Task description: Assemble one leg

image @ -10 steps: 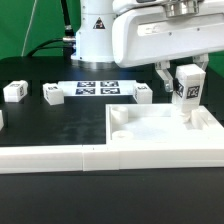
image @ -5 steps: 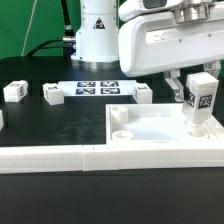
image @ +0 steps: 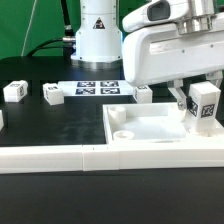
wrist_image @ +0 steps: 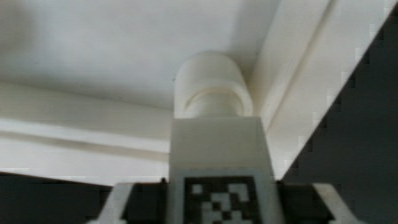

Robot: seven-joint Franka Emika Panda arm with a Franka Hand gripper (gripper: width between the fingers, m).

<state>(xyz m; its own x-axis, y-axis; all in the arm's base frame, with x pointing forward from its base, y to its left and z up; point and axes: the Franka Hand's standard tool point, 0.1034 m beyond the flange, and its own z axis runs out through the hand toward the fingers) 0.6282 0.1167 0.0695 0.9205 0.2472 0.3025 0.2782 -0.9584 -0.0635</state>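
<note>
My gripper (image: 204, 98) is shut on a white leg (image: 205, 107) with a black-and-white tag on its side. It holds the leg upright over the near right corner of the large white square panel (image: 150, 125), at the exterior view's right. In the wrist view the leg (wrist_image: 217, 130) runs from between my fingers down to the panel's corner (wrist_image: 107, 60), its rounded end close to the panel's raised rim. I cannot tell whether the end touches the panel. Four other legs (image: 14, 91) (image: 52, 94) (image: 144, 95) lie on the black table.
The marker board (image: 97, 89) lies flat at the back by the robot base (image: 97, 35). A long white rail (image: 60, 158) runs along the front edge. A round socket (image: 122, 115) sits in the panel's left corner.
My gripper has moved toward the exterior view's right and slightly nearer the camera with the leg in it, from the panel's back right toward its right corner.
</note>
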